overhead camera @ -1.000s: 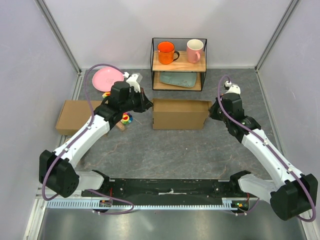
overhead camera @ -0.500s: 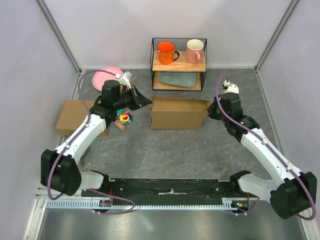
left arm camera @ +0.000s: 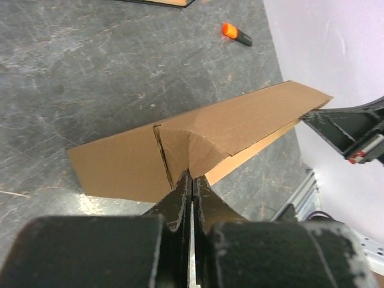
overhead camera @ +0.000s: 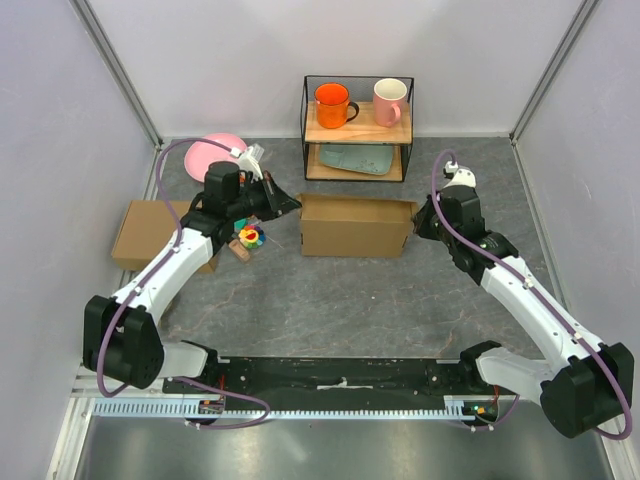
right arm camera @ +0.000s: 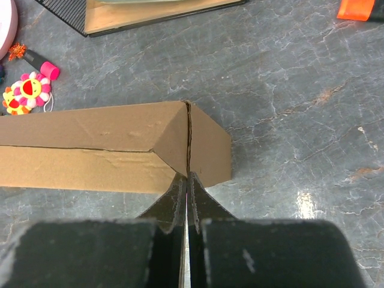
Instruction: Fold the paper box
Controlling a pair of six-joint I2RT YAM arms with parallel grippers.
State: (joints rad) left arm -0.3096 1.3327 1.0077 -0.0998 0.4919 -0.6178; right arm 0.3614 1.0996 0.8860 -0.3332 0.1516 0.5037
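- Left claw (left arm camera: 192, 177): fingers pressed together, tips against the left end flap of the paper box (overhead camera: 355, 228).
- Right claw (right arm camera: 187, 179): likewise closed tight, tips at the box's right end seam.
- The box stands between them, mid-way across the counter (overhead camera: 350, 300).
- Beyond it, a wire shelf (overhead camera: 357, 128) holds two mugs (overhead camera: 335, 105).

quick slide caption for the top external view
Left gripper and right gripper, both shut, at opposite ends of the paper box, mug shelf behind
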